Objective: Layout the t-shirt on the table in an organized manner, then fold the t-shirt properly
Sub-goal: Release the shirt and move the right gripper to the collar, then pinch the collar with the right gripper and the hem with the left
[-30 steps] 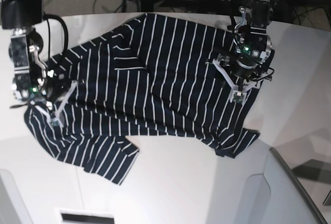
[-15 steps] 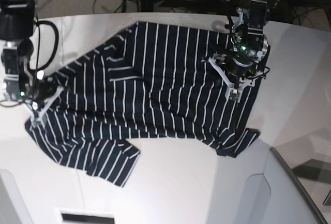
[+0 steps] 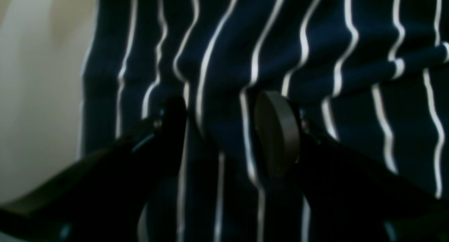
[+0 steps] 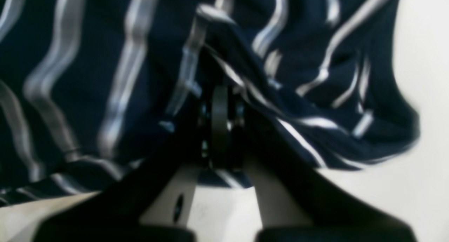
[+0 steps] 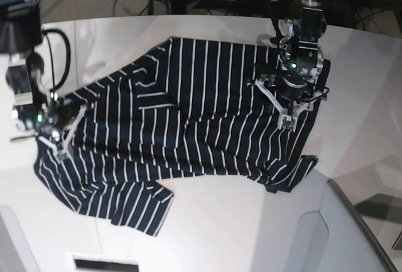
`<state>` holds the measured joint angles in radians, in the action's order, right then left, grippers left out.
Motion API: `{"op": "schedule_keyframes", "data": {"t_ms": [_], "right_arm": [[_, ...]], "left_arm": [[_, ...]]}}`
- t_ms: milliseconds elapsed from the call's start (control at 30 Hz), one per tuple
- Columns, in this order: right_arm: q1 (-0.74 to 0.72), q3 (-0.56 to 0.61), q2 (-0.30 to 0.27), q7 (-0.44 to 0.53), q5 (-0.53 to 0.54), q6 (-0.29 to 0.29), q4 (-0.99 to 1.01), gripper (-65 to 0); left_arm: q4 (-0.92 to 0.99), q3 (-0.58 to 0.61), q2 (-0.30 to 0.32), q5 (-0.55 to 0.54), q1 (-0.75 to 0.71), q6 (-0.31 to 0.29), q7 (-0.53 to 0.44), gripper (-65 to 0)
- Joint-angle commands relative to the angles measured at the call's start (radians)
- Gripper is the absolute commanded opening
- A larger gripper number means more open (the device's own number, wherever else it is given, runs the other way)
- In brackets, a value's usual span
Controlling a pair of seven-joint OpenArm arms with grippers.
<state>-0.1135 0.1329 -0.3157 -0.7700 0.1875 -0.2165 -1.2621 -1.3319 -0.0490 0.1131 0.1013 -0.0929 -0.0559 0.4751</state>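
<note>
Dark navy, white-striped soft fabric t-shirt (image 5: 182, 127) is lying spread across the large matte white table (image 5: 251, 234), wrinkled and slanting from the far middle of the tabletop down toward the near left, with one sleeve-like flap reaching out at the near left and a folded corner poking out at the near right. At the scene's right side, the left gripper (image 5: 290, 110) is hanging directly over the shirt's right edge, its black fingers (image 3: 277, 136) standing apart with striped cloth showing between and beneath them; the left wrist view shows the round pad facing a gap rather than pinching fabric, so this gripper is released and gripping nothing. At the scene's left side, the right gripper (image 5: 60, 140) is sitting on the shirt's left edge, close to where cloth meets bare table. In the right wrist view its jaws are standing nearly together, a dark pad (image 4: 220, 126) filling the narrow slot, and a ridge of striped fabric is bunching up right at the fingertips; the blur is keeping me from telling whether that fold is actually pinched or only lying against the tips.
</note>
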Motion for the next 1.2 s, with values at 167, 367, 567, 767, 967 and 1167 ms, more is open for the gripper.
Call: {"op": "schedule_keyframes", "data": {"t_ms": [167,367,567,767,967,1167], "right_arm": [[0.059,0.041,0.010,-0.121,0.002,-0.062,-0.371,-29.1],[0.097,0.080,0.137,-0.125,0.004,-0.116,-0.405,-27.6],[0.116,0.081,0.229,-0.116,0.000,-0.157,-0.351,-27.6],[0.113,0.081,0.237,-0.058,0.000,-0.157,-0.255,-26.9],[0.113,0.080,0.237,-0.019,0.000,-0.157,-0.181,-26.7],[0.113,0.080,0.234,0.002,0.000,-0.157,-0.121,-27.3]], "left_arm": [[-0.245,-0.004,0.010,0.002,0.006,0.004,0.090,-31.8],[-0.300,-0.079,0.003,0.002,-0.066,0.004,0.138,-31.8],[-0.294,-0.252,0.010,0.002,-0.161,-0.046,0.133,-31.8],[-0.295,-0.421,0.009,0.004,-0.190,-0.143,0.133,-31.8],[-0.295,-0.458,0.003,0.004,-0.187,-0.173,0.133,-31.8],[-0.295,-0.457,0.001,0.004,-0.179,-0.173,0.133,-31.8]]}}
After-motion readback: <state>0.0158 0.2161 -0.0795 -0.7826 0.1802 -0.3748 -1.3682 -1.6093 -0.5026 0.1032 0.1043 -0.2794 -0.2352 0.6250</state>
